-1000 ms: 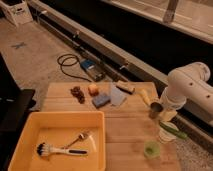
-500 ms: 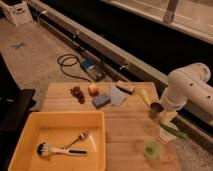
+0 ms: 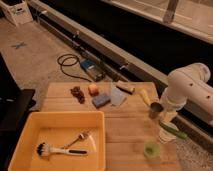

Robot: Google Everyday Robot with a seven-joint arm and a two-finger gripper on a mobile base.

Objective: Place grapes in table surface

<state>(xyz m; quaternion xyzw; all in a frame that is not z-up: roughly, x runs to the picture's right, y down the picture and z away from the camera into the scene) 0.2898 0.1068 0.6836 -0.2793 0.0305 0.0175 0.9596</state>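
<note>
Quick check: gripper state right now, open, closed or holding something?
The gripper: open, holding nothing, high over the right side of the table surface; the grapes lie apart near its far left.

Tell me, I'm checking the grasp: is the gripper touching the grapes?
Apart. Camera view shows the gripper at the right of the table surface, the grapes at its back left.

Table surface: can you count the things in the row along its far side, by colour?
Dark purple: 1, grapes
Orange: 1, cube
Blue: 1, block
Grey: 1, sheet
Brown: 1, bar
Yellow: 1, piece
Total: 6
The gripper is at the table surface's right edge.
</note>
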